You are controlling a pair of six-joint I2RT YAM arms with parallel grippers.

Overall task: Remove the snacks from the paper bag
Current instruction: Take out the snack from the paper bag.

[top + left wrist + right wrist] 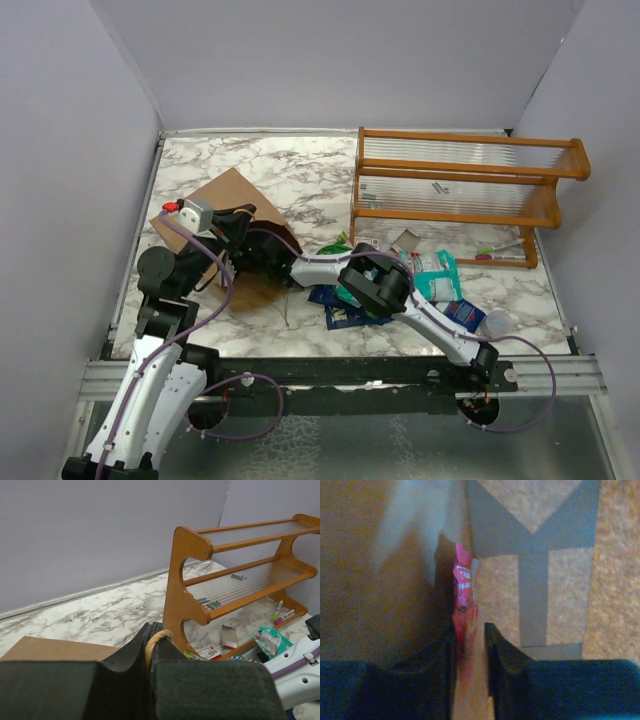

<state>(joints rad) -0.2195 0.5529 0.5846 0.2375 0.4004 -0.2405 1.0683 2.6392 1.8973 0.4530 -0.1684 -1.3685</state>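
Observation:
The brown paper bag (228,195) lies on its side at the left; its flat side shows in the left wrist view (50,650). My left gripper (152,627) is shut on the bag's twisted-paper handle (156,641) and holds it up at the bag's mouth (240,215). My right arm reaches into the bag, so its gripper is hidden in the top view. Inside, my right gripper (470,627) is open around a pink-red packet (463,595) that rests against the left finger, with a gap to the right finger. Dark blue (345,315), green (335,247) and teal (437,272) packets lie on the table.
The orange-brown wooden rack (460,190) stands at the back right, close beyond the bag's mouth (200,580), with a red-and-white packet (210,652) and grey card (229,636) at its foot. A small clear cup (495,322) sits near the right arm's base. Grey walls enclose the marble table.

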